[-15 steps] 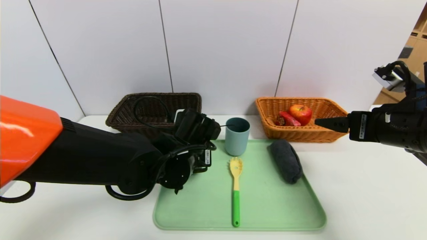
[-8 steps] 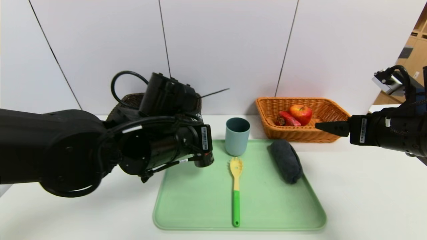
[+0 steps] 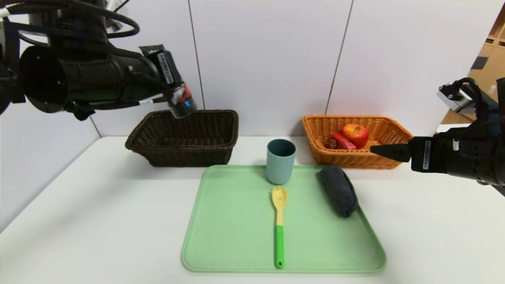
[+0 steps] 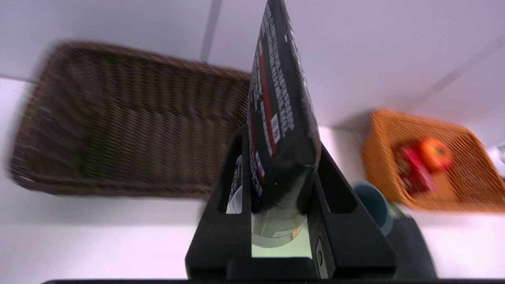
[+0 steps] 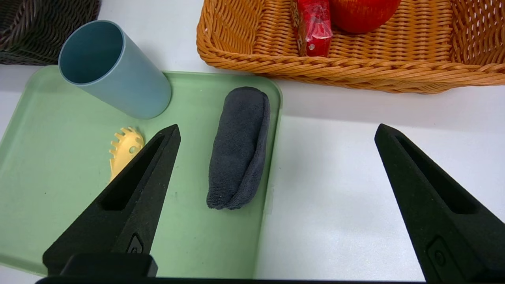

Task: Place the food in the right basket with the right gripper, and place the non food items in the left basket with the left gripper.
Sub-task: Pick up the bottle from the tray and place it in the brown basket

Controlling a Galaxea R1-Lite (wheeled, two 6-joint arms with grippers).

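Left end effector [image 3: 179, 103] clamped on the dark bottle [image 4: 278, 118], high in front of the dark brown basket [image 3: 185, 138].

Basket lies ahead, nothing between; bottle's long axis runs out past the fingertips. Right end effector [image 3: 388, 152] spread empty just beside the orange basket [image 3: 355, 159]; cup [image 3: 280, 161], pasta spoon [image 3: 279, 225] and rolled cloth [image 3: 337, 190] on the green tray [image 3: 232, 236].

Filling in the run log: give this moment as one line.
left claw: shut on dark bottle, high in front of dark brown basket | right claw: open, idle | cup, spoon, cloth: on tray

left claw [image 3: 182, 103] risen, bottle [image 3: 180, 100] in front of dark basket [image 3: 185, 138]
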